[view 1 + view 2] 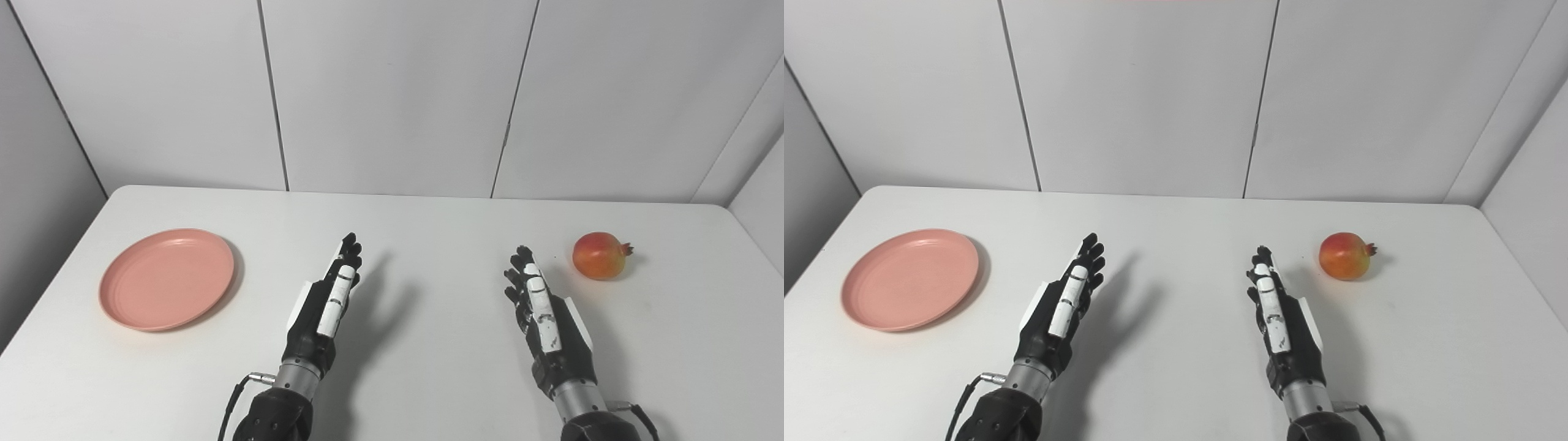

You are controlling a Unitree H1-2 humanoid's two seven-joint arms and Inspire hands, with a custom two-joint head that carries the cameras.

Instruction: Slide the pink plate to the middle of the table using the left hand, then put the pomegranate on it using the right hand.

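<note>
A round pink plate lies flat on the left part of the white table, with nothing on it. A red-and-yellow pomegranate rests on the table at the right, its crown pointing right. My left hand hovers over the table to the right of the plate, edge-on, fingers stretched forward, open and holding nothing. My right hand is held the same way, open, a short way left of and nearer than the pomegranate, not touching it.
Grey wall panels stand close behind the table's far edge. Side walls close in at the left and right edges. Bare tabletop lies between the two hands.
</note>
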